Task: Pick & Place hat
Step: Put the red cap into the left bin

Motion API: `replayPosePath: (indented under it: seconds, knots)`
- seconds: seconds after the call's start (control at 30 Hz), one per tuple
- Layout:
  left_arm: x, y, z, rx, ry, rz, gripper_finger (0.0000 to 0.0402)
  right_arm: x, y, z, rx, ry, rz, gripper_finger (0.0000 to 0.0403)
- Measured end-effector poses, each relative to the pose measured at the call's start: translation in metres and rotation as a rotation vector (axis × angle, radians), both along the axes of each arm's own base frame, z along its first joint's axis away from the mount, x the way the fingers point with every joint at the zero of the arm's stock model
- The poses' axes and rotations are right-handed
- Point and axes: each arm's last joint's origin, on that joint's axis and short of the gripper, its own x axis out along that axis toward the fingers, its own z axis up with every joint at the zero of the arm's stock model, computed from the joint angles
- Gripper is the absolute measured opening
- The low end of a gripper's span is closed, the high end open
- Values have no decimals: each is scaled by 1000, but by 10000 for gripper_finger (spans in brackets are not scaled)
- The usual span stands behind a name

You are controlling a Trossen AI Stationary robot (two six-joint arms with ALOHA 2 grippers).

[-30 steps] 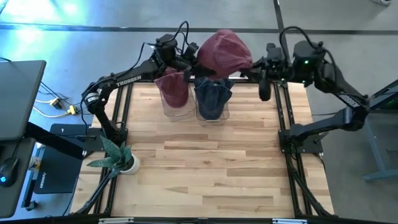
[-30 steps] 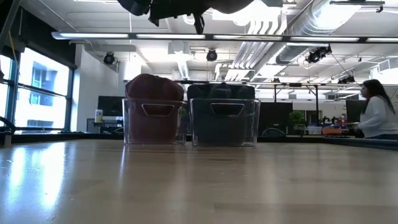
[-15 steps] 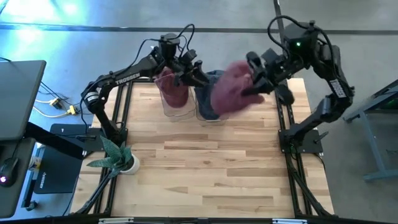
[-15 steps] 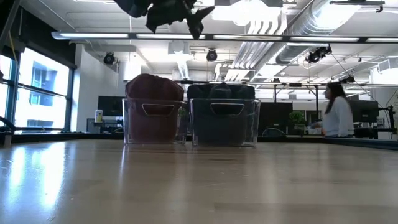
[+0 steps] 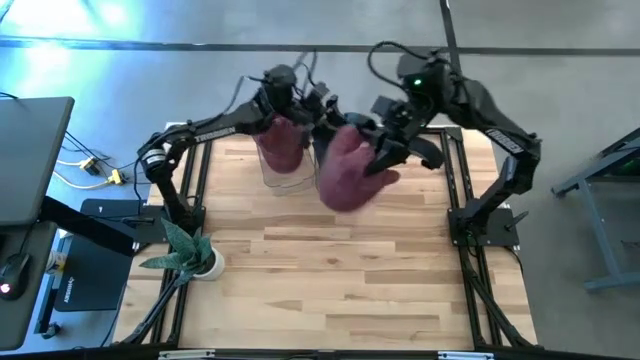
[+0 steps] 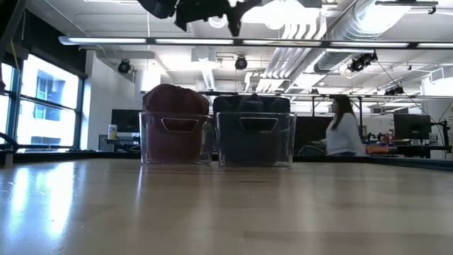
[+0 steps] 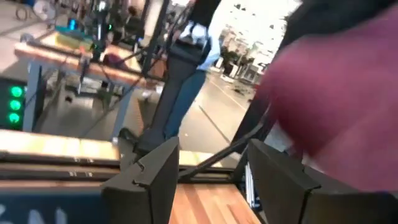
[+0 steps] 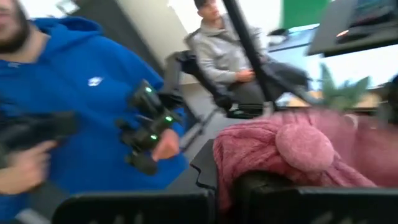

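A: In the upper middle of the high view, where is the dark red knitted wool hat?

B: It hangs in the air over the pale wooden table, just in front of the two clear plastic bins. The right gripper is clamped shut on its upper right edge.

A: And the left gripper?

B: Up and left of the hat, above the bins. Its wrist view shows the fingers parted with nothing between them; the hat fills that frame's right side.

A: So which way does the hat lie from the holding gripper?

B: Down and left, its long axis slanting towards the frame's lower left. The right arm is the one carrying it; I judge the placing falls to that arm.
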Motion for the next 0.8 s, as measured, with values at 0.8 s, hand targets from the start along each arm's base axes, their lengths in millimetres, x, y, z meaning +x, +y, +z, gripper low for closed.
replayPosePath:
  seconds: [0.8]
  knots:
    - [12, -39, 6, 8, -23, -553, 195, -3, 8, -22, 147, 322, 19, 3]
